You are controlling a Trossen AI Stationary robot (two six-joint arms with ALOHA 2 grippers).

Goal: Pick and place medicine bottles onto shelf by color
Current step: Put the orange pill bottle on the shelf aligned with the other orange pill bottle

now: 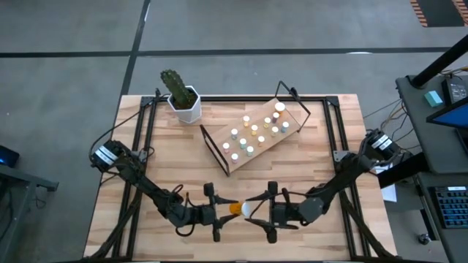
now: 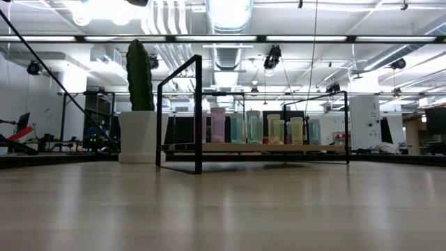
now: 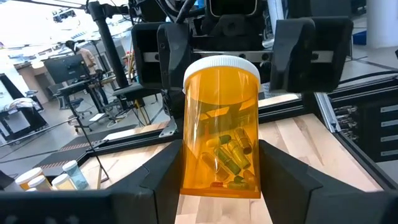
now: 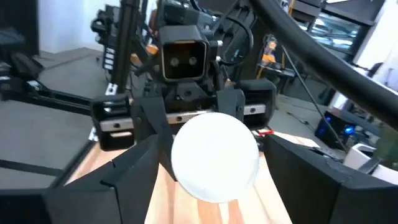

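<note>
Near the 6 o'clock edge of the surface (image 1: 146, 146), the two grippers face each other across one orange bottle (image 1: 235, 208) with a white cap (image 4: 214, 155). The left gripper (image 1: 219, 212) comes in from 9 o'clock and is clenched on the bottle's body: in the left wrist view its dark fingers (image 3: 155, 180) press both sides of the amber plastic (image 3: 221, 143), and capsules show inside near the base. The bottle lies on its side in the air between the arms, cap pointing toward 3 o'clock.

The right gripper (image 1: 263, 212) comes in from 3 o'clock. Its jaws stand spread, released, one on each side of the cap; in the right wrist view the white disc sits between the fingers (image 4: 134, 171) with a gap visible on either side.

The shelf (image 1: 256, 135) stands at 12 to 1 o'clock of the surface's middle, a light board on a black wire frame, set at a slant. On it stand a good dozen small bottles (image 1: 252, 131) in loose rows, with white caps. The low view shows them upright on the board (image 2: 258, 147).

A cactus (image 1: 175, 86) in a white pot (image 1: 186, 109) stands at 11 o'clock, just beside the shelf's corner.
</note>
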